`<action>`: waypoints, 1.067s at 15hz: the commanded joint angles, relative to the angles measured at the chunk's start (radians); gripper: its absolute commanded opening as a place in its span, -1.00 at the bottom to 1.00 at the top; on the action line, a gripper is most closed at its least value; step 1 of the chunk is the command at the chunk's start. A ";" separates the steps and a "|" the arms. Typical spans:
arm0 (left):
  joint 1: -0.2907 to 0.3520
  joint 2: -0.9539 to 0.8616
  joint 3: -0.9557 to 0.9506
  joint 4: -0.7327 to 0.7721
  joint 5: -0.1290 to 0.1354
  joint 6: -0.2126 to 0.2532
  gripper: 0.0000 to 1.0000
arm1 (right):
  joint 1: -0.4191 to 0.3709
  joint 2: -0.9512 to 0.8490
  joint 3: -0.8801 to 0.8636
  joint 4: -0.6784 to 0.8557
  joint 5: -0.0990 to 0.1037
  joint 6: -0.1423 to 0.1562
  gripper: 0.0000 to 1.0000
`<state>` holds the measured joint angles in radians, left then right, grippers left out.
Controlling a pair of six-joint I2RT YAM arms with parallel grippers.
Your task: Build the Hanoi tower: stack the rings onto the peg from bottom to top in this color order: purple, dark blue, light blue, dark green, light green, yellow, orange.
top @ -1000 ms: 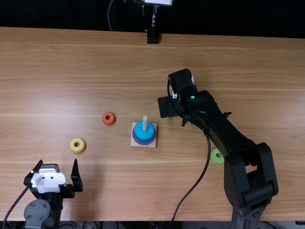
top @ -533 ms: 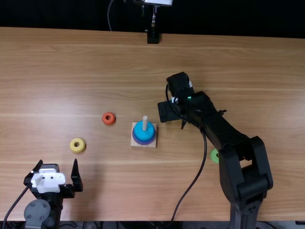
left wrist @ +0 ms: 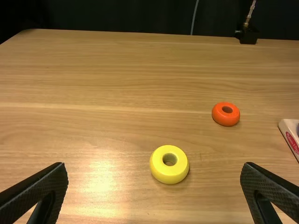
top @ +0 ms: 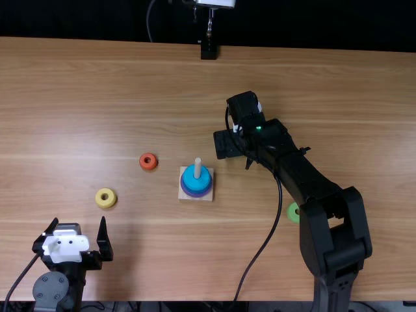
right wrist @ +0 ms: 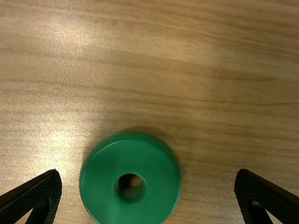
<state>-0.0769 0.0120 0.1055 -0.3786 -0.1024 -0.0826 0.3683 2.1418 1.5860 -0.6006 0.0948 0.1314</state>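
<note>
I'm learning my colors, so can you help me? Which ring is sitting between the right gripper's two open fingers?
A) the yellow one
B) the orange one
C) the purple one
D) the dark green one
D: in the right wrist view, the dark green ring lies on the table, with one finger of the right gripper on each side of it.

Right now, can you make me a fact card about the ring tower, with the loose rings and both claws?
Peg: upright
Top ring on it: light blue
Wider ring lower down: purple
Loose rings: dark green, light green, yellow, orange
Left claw: open, holding nothing
Right claw: open, near the dark green ring
Tower: unfinished
</note>
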 commanded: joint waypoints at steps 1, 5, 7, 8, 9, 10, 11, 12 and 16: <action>0.000 -0.012 -0.105 -0.085 -0.008 0.000 1.00 | 0.003 0.036 0.031 -0.002 0.010 0.005 1.00; 0.000 -0.012 -0.105 -0.085 -0.008 0.000 1.00 | 0.004 0.047 0.035 -0.002 0.010 0.005 1.00; 0.000 -0.012 -0.105 -0.083 -0.008 0.000 1.00 | 0.004 0.056 0.037 -0.002 0.010 0.007 1.00; 0.000 -0.012 -0.105 -0.085 -0.008 0.000 1.00 | 0.004 0.056 0.035 -0.002 0.010 0.005 1.00; 0.000 -0.012 -0.105 -0.083 -0.008 0.000 1.00 | 0.004 0.056 0.035 -0.002 0.010 0.005 0.60; 0.000 -0.012 -0.105 -0.083 -0.008 0.000 1.00 | 0.004 0.056 0.035 -0.002 0.010 0.008 -0.11; 0.000 -0.012 -0.105 -0.083 -0.008 0.000 1.00 | 0.004 0.056 0.031 -0.002 0.008 0.010 -0.70; 0.000 -0.012 -0.105 -0.085 -0.008 0.000 1.00 | 0.004 0.056 0.026 -0.002 0.006 0.010 -1.00; 0.000 -0.012 -0.105 -0.083 -0.008 0.000 1.00 | 0.009 0.047 0.029 -0.015 0.006 0.008 -1.00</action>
<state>-0.0769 0.0116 0.1055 -0.3786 -0.1020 -0.0830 0.3687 2.1777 1.5974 -0.6212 0.0940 0.1333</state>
